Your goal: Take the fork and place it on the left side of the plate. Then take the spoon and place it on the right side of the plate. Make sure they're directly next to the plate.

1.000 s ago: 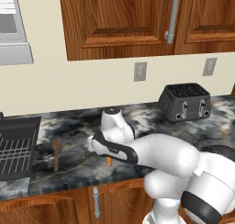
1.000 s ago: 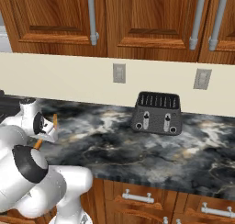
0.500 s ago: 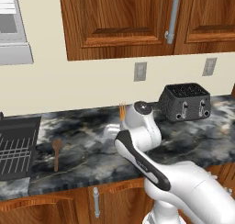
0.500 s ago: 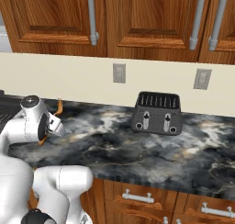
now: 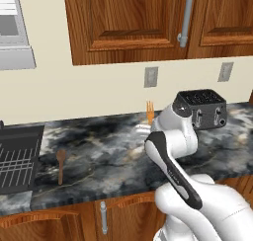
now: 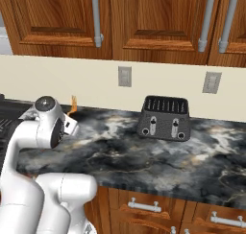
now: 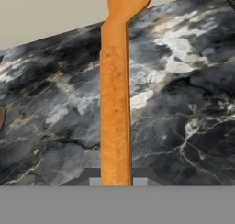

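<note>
One slim bright orange fork (image 7: 114, 117) is clamped at its handle end by the two-finger gripper (image 7: 117, 181), whose jaws are closed on it. The handle runs up the middle of the hand view. In the left base view its tines (image 5: 149, 110) stand upright above the black marbled counter (image 5: 99, 156), clear of the surface.

Over the last second the arm has risen from a low reach over the counter. It has swung the fork rightward towards the black four-slot toaster (image 5: 202, 109), while the base stayed put. The fork is therefore lifted and in transit. Setting it down on the left of the plate remains to be done.

The dark brown wooden-looking spoon (image 5: 61, 165) lies flat and untouched, well to the left, near the dark dish rack (image 5: 17, 156).

Farther back are two plain wall outlets (image 5: 151, 77) and brown wooden cabinets (image 5: 128, 22). No brand, label or lettering is legible on any of them.
</note>
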